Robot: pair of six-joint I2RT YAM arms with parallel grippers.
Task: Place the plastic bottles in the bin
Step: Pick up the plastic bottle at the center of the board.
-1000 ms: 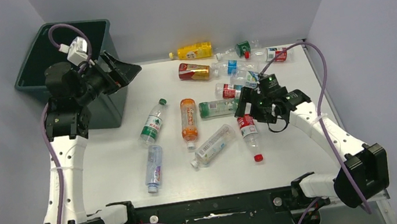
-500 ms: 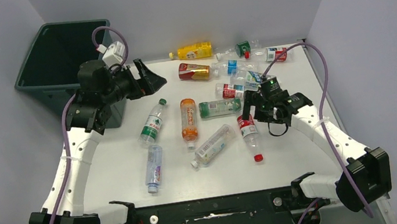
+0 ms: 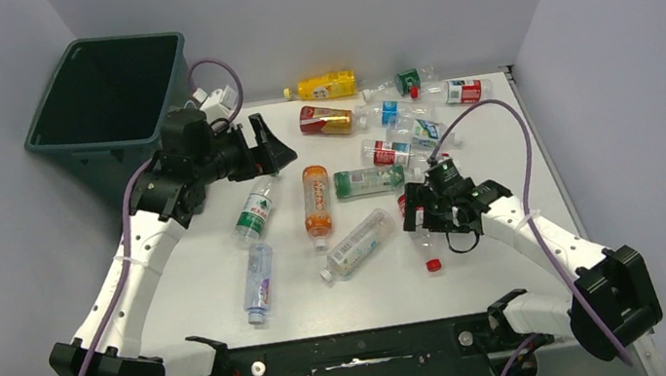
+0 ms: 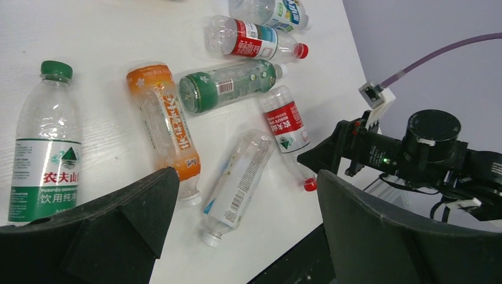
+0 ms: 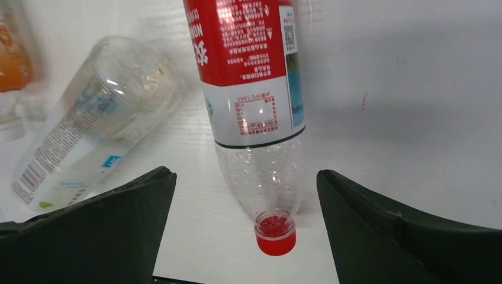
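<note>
While the bin stands at the upper left of the overhead view, the plastic bottles lie scattered over the table, none of them gripped. The left gripper hangs near the bin's lower right corner. The right gripper sits low over a red-labelled bottle at centre right.

From the left wrist, the fingers gape wide on nothing, with a green-capped bottle at the left edge.

From the right wrist, wide fingers flank the red-labelled bottle at centre frame without touching it.

I'd say a pick is under way: the next move is to lower, close on the bottle's body, then carry it to the bin.
</note>
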